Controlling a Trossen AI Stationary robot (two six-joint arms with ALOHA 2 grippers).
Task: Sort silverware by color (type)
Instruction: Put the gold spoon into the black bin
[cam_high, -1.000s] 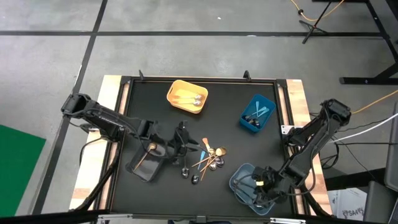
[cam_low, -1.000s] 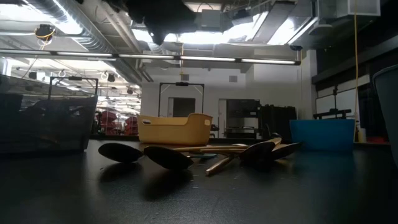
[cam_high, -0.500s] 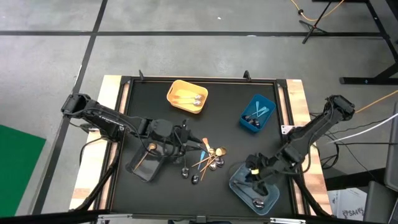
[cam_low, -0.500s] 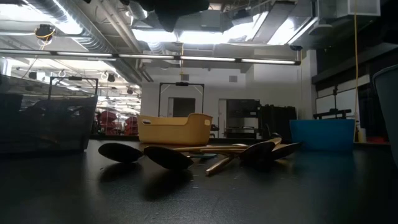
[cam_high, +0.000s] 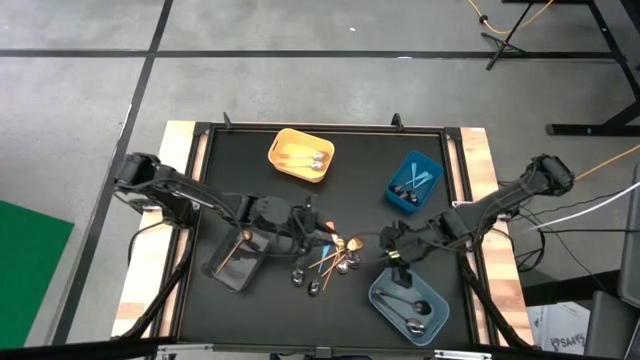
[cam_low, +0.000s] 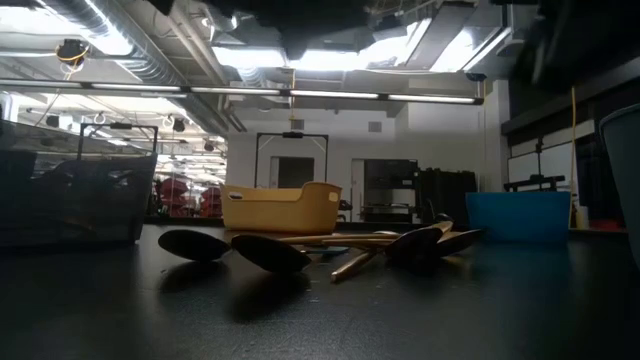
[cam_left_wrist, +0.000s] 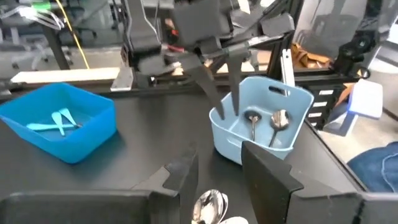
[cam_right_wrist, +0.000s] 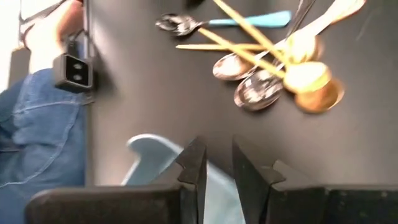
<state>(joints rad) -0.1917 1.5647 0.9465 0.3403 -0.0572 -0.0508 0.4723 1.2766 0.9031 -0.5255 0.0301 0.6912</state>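
Note:
The loose silverware (cam_high: 335, 258) lies in a pile on the black table: silver spoons (cam_right_wrist: 258, 87), gold ones (cam_right_wrist: 317, 93), a light-blue-handled one (cam_right_wrist: 249, 21) and thin orange handles. My left gripper (cam_high: 316, 228) hovers open just left of the pile, with a spoon bowl (cam_left_wrist: 208, 205) below its fingers (cam_left_wrist: 267, 177). My right gripper (cam_high: 388, 246) hangs between the pile and the grey-blue bin (cam_high: 408, 305). Its fingers (cam_right_wrist: 194, 163) stand a narrow gap apart with nothing between them. Two silver spoons (cam_left_wrist: 264, 121) lie in that bin.
A yellow bin (cam_high: 300, 155) with utensils stands at the far middle, and a blue bin (cam_high: 414, 182) with light-blue utensils at the far right. A clear bin (cam_high: 238, 262) at the near left holds one orange-handled piece. A person in jeans (cam_right_wrist: 37, 124) shows beyond the table edge.
My right gripper has swung from above the grey-blue bin toward the table's left and far side. It has rolled its wrist and now hangs beside the pile. My left gripper has crept toward the right, closer over the pile. The silverware has not moved.

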